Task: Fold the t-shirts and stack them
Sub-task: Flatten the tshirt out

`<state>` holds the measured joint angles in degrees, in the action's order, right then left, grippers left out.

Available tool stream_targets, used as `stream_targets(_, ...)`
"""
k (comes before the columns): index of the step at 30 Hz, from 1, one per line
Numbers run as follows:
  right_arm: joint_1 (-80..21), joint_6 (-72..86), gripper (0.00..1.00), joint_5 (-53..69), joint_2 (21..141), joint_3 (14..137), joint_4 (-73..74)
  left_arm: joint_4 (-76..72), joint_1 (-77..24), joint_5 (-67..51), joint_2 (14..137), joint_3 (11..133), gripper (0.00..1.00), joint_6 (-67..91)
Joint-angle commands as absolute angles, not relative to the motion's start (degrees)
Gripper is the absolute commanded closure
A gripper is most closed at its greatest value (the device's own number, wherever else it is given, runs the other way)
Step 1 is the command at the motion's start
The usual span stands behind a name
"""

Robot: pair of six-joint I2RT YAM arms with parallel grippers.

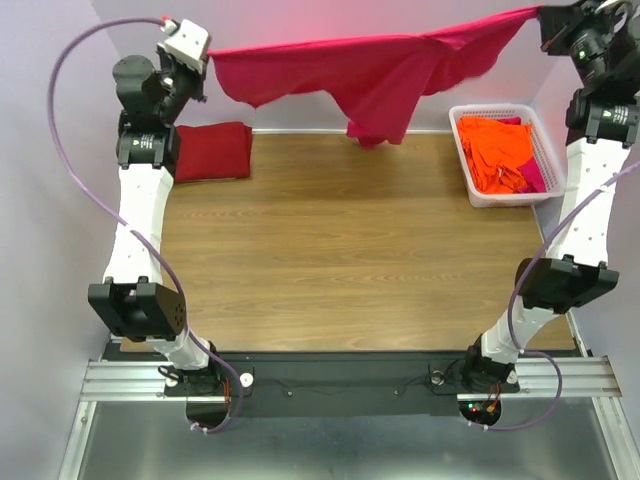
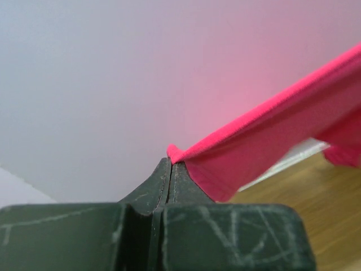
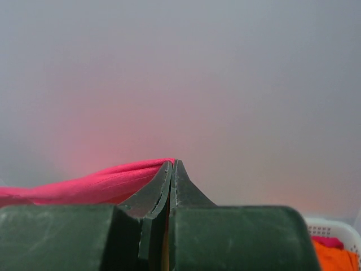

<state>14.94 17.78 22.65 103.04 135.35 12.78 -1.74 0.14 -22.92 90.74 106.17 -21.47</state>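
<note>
A bright pink-red t-shirt (image 1: 385, 70) hangs stretched in the air across the back of the table, its middle sagging low. My left gripper (image 1: 207, 58) is shut on its left corner, and in the left wrist view the cloth (image 2: 271, 141) runs off to the right from my pinched left gripper (image 2: 170, 161). My right gripper (image 1: 543, 14) is shut on the shirt's right corner; in the right wrist view the hem (image 3: 101, 183) leaves my closed right gripper (image 3: 172, 162) to the left. A folded dark maroon-red t-shirt (image 1: 212, 150) lies at the table's back left.
A white latticed basket (image 1: 549, 150) at the back right holds several orange t-shirts (image 1: 495, 150) and a bit of pink cloth (image 1: 533, 175). The wooden table (image 1: 340, 260) ends at a pale wall behind. Both arms stand tall at the table's sides.
</note>
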Motion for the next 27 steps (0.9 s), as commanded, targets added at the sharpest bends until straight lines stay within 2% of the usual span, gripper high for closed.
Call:
stream_targets(1,15.82,18.20,0.99,26.60,100.99,124.05,7.12,-3.87,1.23,-27.06,91.41,92.96,1.00,-27.40)
stream_targets(5,15.12,16.97,0.99,34.18,98.10,106.04,7.73,-3.95,1.23,-25.24,92.63,80.38,1.00,-33.47)
stream_targets(6,15.03,15.40,1.00,34.89,96.95,97.12,8.08,-4.04,1.23,-24.79,93.07,78.16,1.00,-34.53)
stream_targets(7,14.94,14.60,0.99,35.94,95.38,93.29,8.52,-3.78,1.23,-24.35,93.08,73.96,1.00,-37.50)
stream_targets(9,14.94,10.66,0.99,35.86,90.29,82.42,10.53,-3.52,1.32,-23.91,92.46,70.33,1.00,-39.10)
stream_targets(13,14.85,1.88,0.99,32.10,82.72,71.49,15.97,-0.27,1.23,-24.08,92.28,65.31,1.00,-42.89)
stream_targets(21,14.94,-17.29,0.99,26.64,80.68,71.01,34.87,14.21,1.23,-24.60,89.92,64.51,1.00,-50.43)
stream_targets(27,14.85,-37.24,0.99,20.57,78.14,66.98,53.50,32.22,1.23,-23.83,81.85,57.85,1.00,-67.22)
